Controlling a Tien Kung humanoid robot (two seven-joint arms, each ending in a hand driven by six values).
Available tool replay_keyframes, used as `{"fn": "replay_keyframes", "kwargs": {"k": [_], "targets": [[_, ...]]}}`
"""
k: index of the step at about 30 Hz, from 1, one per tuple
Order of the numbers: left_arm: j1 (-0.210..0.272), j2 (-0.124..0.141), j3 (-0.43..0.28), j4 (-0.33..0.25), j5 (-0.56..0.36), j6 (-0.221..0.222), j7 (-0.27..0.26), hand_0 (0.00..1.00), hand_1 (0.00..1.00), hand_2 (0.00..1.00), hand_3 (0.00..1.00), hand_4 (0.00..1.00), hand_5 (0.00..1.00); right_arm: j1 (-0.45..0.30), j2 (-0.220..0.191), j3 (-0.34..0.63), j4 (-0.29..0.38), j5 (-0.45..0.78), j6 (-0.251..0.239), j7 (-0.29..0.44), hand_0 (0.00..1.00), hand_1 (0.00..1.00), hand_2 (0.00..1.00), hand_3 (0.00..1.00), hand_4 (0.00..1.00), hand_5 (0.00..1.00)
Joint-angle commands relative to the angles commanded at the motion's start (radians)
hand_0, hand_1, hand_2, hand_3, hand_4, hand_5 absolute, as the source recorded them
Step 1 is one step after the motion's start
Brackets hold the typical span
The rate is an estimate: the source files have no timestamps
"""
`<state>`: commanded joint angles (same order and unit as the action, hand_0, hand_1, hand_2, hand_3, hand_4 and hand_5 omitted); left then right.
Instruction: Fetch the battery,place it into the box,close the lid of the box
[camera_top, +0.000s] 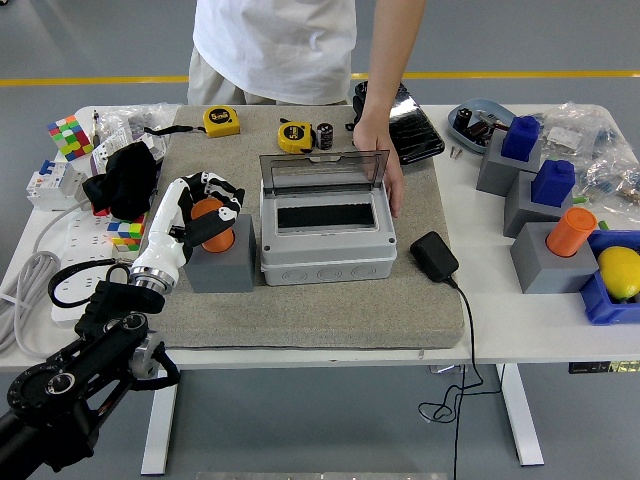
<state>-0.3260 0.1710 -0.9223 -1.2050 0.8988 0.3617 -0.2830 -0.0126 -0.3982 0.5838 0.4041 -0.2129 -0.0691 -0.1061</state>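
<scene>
The battery (211, 222), that orange cylinder, stands upright on a grey block (219, 264) just left of the box (328, 240), and my left hand (203, 207) is wrapped around it, fingers curled over its top and sides. My black forearm comes up from the lower left corner, over the bench (520, 335) edge and onto the grey mat (330, 310) that carries block and box. My right hand isn't in the picture.

The box, grey, sits mid-mat touching the block's right side. Its clear lid (322, 171) stands up, hinged at the far edge, and the dark slot in its top is open to view. A black power adapter (434, 256) lies just right of the box's near corner, its cable running off the front edge of the bench.

Further back, a person in a white shirt stands at the far side; one hand (383, 170) rests against the right end of the raised lid. Behind the box lie two yellow tape measures (222, 121) and a small dark cylinder (325, 136). To my left sit a black cloth bundle (128, 180) and a colourful cube (68, 135). Well to the right, grey blocks carry blue shapes (521, 137) and another orange cylinder (571, 231), with a yellow lemon-like object (620, 271) in a blue tray (598, 305).
</scene>
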Motion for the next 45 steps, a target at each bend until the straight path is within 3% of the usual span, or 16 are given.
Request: {"fn": "replay_keyframes", "kwargs": {"k": [10, 11, 18, 25, 31, 36, 45], "targets": [[-0.011, -0.005, 0.009, 0.001, -0.014, 0.014, -0.029, 0.193, 0.109, 0.12, 0.2, 0.406, 0.002, -0.001, 0.001, -0.002, 0.0, 0.001, 0.0, 0.0, 0.624, 0.642, 0.653, 0.588, 0.995, 0.561], [-0.011, -0.005, 0.011, 0.002, -0.013, 0.014, -0.028, 0.147, 0.074, 0.11, 0.193, 0.456, 0.002, -0.001, 0.001, -0.002, 0.0, 0.001, 0.0, 0.0, 0.624, 0.642, 0.653, 0.588, 0.996, 0.561], [-0.005, -0.006, 0.014, -0.004, 0.003, 0.016, -0.027, 0.119, 0.053, 0.1, 0.189, 0.483, 0.002, -0.001, 0.001, -0.001, 0.0, 0.0, 0.001, 0.001, 0.624, 0.642, 0.653, 0.589, 0.996, 0.561], [-0.015, 0.01, 0.001, -0.061, 0.124, 0.035, 0.001, 0.118, 0.046, 0.1, 0.187, 0.483, 0.002, -0.002, 0.0, 0.0, 0.0, 0.001, 0.0, 0.001, 0.624, 0.642, 0.653, 0.589, 0.997, 0.561], [-0.041, 0.039, 0.01, -0.132, 0.289, 0.036, 0.075, 0.115, 0.045, 0.101, 0.185, 0.483, 0.002, -0.002, 0.0, 0.001, 0.001, -0.001, 0.0, 0.001, 0.624, 0.642, 0.653, 0.588, 0.997, 0.561], [-0.084, 0.063, 0.075, -0.204, 0.392, 0.028, 0.171, 0.114, 0.045, 0.101, 0.183, 0.463, 0.002, -0.006, -0.001, -0.003, -0.001, 0.001, 0.0, 0.0, 0.625, 0.642, 0.653, 0.589, 0.998, 0.561], [-0.234, 0.047, 0.275, -0.171, 0.56, 0.088, 0.339, 0.113, 0.047, 0.099, 0.181, 0.417, 0.002, 0.0, -0.001, 0.0, 0.002, -0.002, -0.001, 0.001, 0.624, 0.642, 0.653, 0.589, 0.998, 0.561]]}}
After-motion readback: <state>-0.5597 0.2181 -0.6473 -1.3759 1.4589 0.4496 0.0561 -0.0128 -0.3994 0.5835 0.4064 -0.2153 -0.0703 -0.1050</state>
